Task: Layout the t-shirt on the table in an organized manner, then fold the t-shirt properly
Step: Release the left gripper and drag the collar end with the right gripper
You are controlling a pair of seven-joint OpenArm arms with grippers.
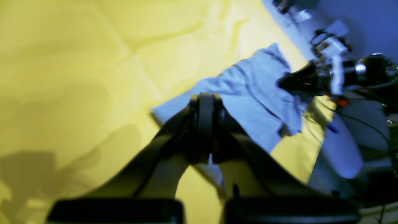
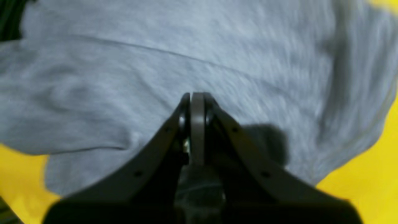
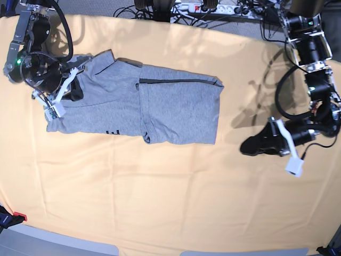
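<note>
The t-shirt (image 3: pixel 160 104) lies part-folded at the far left of the table (image 3: pixel 160 208); the right gripper (image 3: pixel 74 80) hovers closed above its left end, holding nothing, so I'd grip the cloth, lift low and carry that end over evenly to keep the edges square. The left gripper (image 3: pixel 249 146) hovers closed over bare table, well right of the shirt, holding nothing. Only the base view shows black lettering at the near hem; the right wrist view shows just grey cloth and tips pressed together.

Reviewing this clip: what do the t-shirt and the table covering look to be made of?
The t-shirt: soft heathered grey knit, likely cotton jersey; the right wrist view shows a flecked, matte weave, stitched seams and limp folds. The table is covered by smooth pale orange-peach cloth, probably thin woven fabric, with faint creases and no shine.
</note>
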